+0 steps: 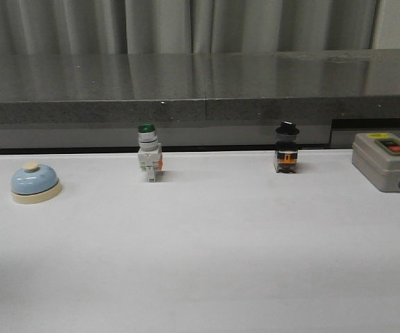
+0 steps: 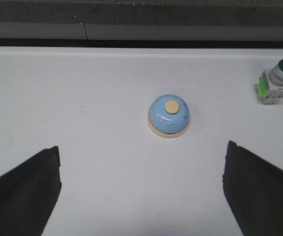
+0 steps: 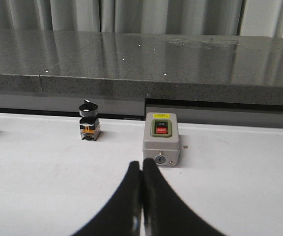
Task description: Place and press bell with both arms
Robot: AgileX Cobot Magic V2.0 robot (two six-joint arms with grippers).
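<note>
Right now I have the left gripper hanging above the bell with its fingers spread wide; nothing is between them, and the bell sits ahead of the tips, roughly centred on the gap and clear of both. It stands upright on the white table, alone at my left end of the row of parts. A green-capped switch stands well off toward the right side of this gripper, so it should not get in the way.

My right gripper is pinched together, tips touching and holding nothing, pointing at the grey box just ahead of it, with a black knob switch further off to its left.

I judge the bell to be light and rigid, with a glossy dome that would slip under pointed fingers. I'd take it low, across the cream base ring, where the sides are straighter. The button on top gives under a touch, so I'd keep clear of it until the pressing step.
</note>
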